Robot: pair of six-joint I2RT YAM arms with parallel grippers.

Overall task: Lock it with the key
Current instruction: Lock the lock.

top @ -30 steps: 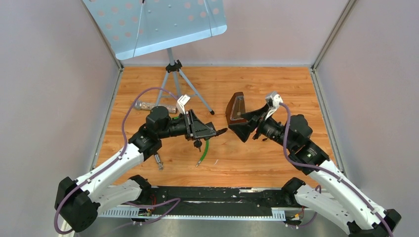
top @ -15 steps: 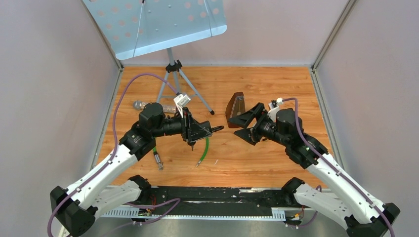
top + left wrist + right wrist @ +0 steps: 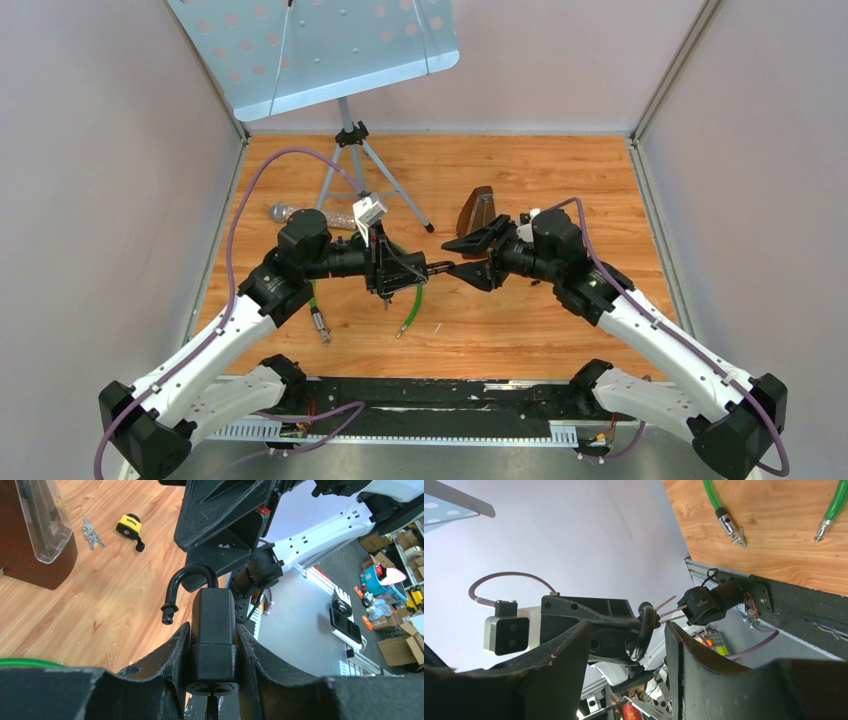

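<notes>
My left gripper [image 3: 212, 627] is shut on a black padlock [image 3: 214, 625], held by its body. The lock's curved shackle [image 3: 182, 582] stands open and points toward the right arm. A dark key [image 3: 212, 709] sticks out of the keyhole at the lock's near end. In the top view the left gripper [image 3: 415, 268] and right gripper [image 3: 462, 258] meet nose to nose above the table's middle. My right gripper [image 3: 628, 630] is open, its fingers on either side of the shackle [image 3: 646, 625], which lies nearer the right-hand finger.
A brown wooden metronome [image 3: 478, 218] with a clear cover stands just behind the right gripper. A yellow padlock [image 3: 129, 525] and loose keys [image 3: 91, 532] lie beyond it. A green cable [image 3: 412, 305] lies under the left gripper. A music stand's tripod [image 3: 350, 140] stands at the back left.
My right gripper has swung left to the padlock and narrowed its jaws around the shackle. The left arm has shifted slightly, still holding the lock.
</notes>
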